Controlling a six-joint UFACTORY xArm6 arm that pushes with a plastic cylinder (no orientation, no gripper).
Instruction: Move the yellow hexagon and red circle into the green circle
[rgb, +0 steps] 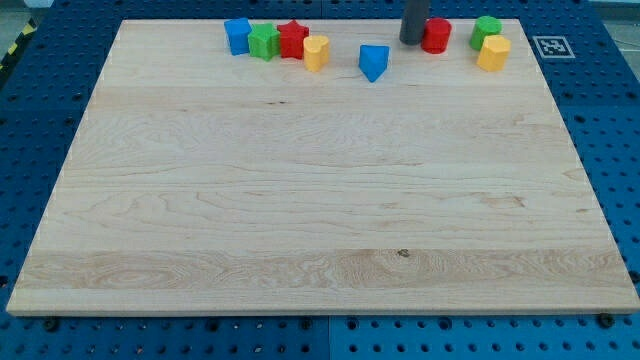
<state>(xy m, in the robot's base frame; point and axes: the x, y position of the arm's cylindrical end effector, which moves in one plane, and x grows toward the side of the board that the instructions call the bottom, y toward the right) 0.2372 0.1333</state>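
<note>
The red circle stands near the board's top edge, right of centre. My tip is on its left side, touching or nearly touching it. The green circle is further to the view's right, and the yellow hexagon sits just below it, touching it. A gap lies between the red circle and the green circle.
At the top left of centre a blue block, a green block, a red star and a yellow block form a row. A blue triangle stands alone left of my tip. The wooden board has a marker tag off its top right corner.
</note>
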